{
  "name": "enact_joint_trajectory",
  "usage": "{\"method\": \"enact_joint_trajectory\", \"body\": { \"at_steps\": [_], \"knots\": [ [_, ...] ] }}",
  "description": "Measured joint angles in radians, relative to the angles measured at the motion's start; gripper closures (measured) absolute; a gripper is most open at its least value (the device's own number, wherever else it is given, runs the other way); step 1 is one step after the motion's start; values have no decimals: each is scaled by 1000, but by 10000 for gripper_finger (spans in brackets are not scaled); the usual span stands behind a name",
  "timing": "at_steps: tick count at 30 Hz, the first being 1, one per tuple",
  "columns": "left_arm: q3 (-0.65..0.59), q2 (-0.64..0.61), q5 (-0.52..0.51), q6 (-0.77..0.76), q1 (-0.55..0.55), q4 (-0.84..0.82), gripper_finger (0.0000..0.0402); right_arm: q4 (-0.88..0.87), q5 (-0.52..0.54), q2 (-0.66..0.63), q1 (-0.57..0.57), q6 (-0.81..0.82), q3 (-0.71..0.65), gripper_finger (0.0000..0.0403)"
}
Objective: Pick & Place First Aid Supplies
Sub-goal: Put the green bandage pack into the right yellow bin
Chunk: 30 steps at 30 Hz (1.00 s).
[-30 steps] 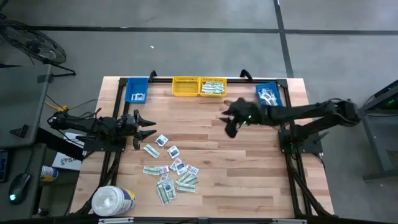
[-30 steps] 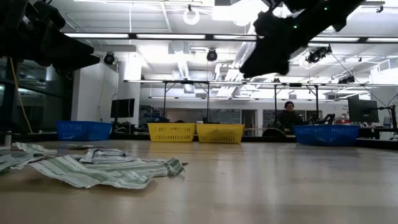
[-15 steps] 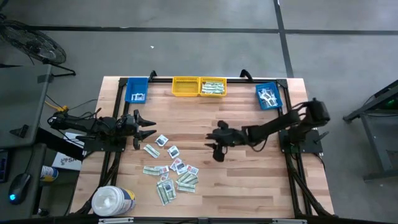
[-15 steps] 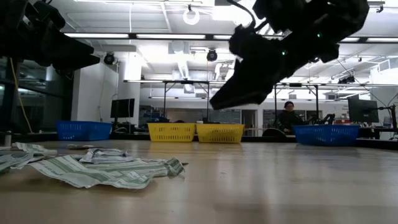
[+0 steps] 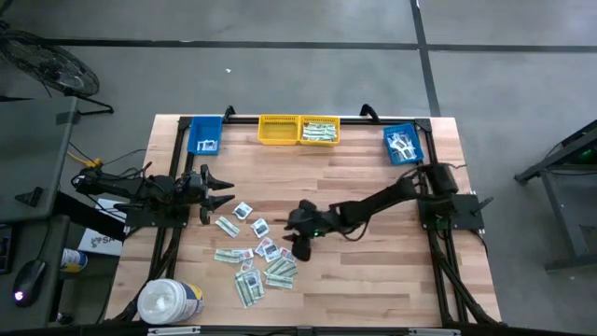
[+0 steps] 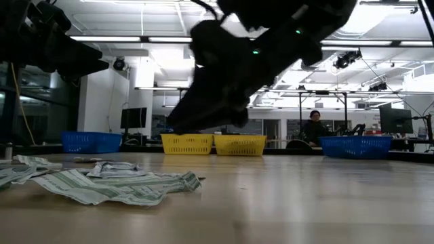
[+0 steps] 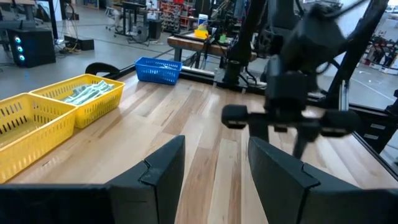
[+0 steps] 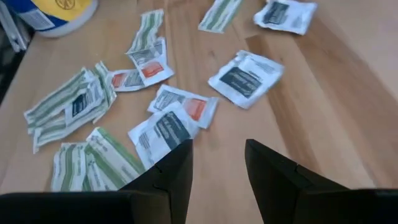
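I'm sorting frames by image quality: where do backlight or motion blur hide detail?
Low view: ceiling lights turn the right arm into a blurred silhouette. Left wrist view: the right gripper is smeared by motion. Right wrist view: the packets look slightly soft. High view: evenly lit.

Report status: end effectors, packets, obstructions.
Right end effector open, empty, over packets. Left end effector open, waiting at pile's edge. Nothing obstructing.

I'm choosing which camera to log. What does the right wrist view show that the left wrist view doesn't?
Only the right wrist view: the small flat paper packets scattered on the wooden table, and the big white round tub.
Only the left wrist view: the yellow plastic bins and a blue plastic bin.
Both: the wooden table and each arm's own open end effector.
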Motion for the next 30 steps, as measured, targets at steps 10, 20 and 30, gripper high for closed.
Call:
{"method": "enact_joint_trajectory", "body": {
  "at_steps": [10,20,30],
  "knots": [
    [0,0,0,0,0,0,224,-46,65,164,8,75,151,263],
    [0,0,0,0,0,0,224,-32,64,180,51,91,162,263],
    [0,0,0,0,0,0,224,-23,130,184,60,112,162,263]
  ]
}}
